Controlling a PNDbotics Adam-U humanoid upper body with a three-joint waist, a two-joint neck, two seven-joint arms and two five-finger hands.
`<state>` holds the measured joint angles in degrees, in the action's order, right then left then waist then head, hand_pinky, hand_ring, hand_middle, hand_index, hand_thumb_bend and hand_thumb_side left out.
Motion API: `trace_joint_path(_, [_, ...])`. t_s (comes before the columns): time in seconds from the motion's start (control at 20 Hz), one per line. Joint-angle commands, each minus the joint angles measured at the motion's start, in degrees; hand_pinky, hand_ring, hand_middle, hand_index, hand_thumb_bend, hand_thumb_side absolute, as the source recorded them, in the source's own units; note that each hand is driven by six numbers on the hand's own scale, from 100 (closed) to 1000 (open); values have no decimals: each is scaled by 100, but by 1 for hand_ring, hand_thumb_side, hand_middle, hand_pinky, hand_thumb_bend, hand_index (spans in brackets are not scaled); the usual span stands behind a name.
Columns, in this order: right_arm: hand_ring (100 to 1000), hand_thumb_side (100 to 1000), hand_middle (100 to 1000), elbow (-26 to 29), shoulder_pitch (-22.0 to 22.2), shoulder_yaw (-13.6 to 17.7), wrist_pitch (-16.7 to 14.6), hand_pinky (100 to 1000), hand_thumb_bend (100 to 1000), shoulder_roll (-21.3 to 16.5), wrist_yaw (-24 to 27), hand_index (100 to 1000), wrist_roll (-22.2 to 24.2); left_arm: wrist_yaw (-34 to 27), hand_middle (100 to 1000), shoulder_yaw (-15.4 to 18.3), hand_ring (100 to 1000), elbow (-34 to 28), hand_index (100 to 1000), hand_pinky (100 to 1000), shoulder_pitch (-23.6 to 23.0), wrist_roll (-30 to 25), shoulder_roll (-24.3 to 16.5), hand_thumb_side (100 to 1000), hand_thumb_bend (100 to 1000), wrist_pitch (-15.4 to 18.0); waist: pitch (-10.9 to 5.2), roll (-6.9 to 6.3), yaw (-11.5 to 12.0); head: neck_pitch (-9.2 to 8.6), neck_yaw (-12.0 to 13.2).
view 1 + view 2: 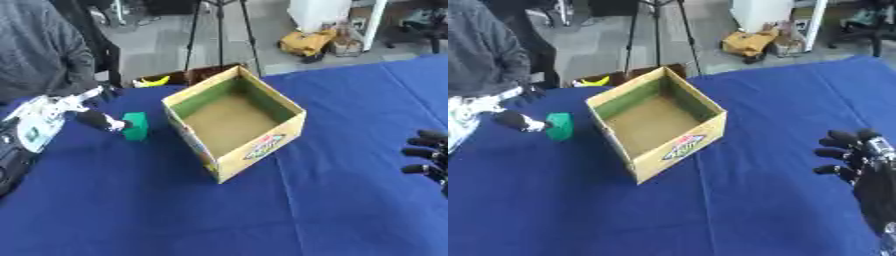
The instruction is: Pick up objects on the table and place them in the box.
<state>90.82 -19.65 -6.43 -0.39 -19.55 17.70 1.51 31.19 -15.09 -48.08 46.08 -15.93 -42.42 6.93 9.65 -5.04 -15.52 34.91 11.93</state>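
An open cardboard box [234,125] stands in the middle of the blue table, and I see nothing inside it. A small green object [135,125] sits on the cloth just left of the box. My left hand [61,111] reaches in from the left; its thumb [98,120] touches the green object's left side, while the fingers stretch out behind it toward the table's far edge. My right hand [859,157] rests at the right edge with its fingers relaxed and holds nothing.
A blue cloth [262,210] covers the table. Beyond its far edge are a yellow banana-shaped thing [154,81], a dark crate, tripod legs [219,30] and a seated person in grey [39,50] at the upper left.
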Motion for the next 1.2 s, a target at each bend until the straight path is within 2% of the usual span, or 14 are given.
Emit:
trace_joint_path(0.05, [734,1000,705,100,-83,20,-3,574,100,-145,-22,807,19,299,816,115,819,-51,886,759,142,96,-107,373,512,93,-60,11,-7,-78,2])
trace_joint_path(0.15, [734,1000,705,103,-87,21,-4,574,100,-145,-23,807,22,527,818,127,823,-93,886,763,144,126,-81,368,513,142,-45,5,-15,-87,-3])
trace_joint_path(0.25, [734,1000,705,106,-88,28,-7,574,100,-144,-22,807,19,1769,818,359,824,-143,885,764,150,179,100,365,509,288,-27,10,-13,-102,-17])
trace_joint_path(0.35, [734,1000,705,105,-80,39,-9,573,100,-145,-22,807,10,3309,817,756,827,-131,884,767,155,301,338,356,502,571,-8,13,-8,-116,-34])
trace_joint_path(0.4, [734,1000,705,105,-77,44,-10,573,100,-146,-22,807,7,3868,817,924,827,-99,884,767,156,389,418,355,497,721,0,11,-7,-122,-38])
trace_joint_path(0.55, [734,1000,705,108,-73,50,-12,573,100,-148,-24,807,3,4842,817,1187,831,-12,884,769,157,715,525,348,488,1018,27,-3,-12,-138,-52])
trace_joint_path(0.75, [733,1000,705,113,-78,56,-15,574,100,-147,-27,807,4,5227,820,1325,832,109,887,775,133,1140,592,354,469,1092,61,-10,-21,-150,-79])
trace_joint_path(0.95, [733,1000,705,116,-83,58,-16,574,100,-149,-24,807,5,5115,818,1373,827,190,887,771,146,1348,631,358,461,1075,77,-9,-29,-160,-80])
trace_joint_path(1.2, [733,1000,705,118,-90,58,-17,574,100,-145,-24,807,14,4785,807,1394,813,221,886,764,173,1344,671,368,445,1040,82,-2,-40,-177,-77])
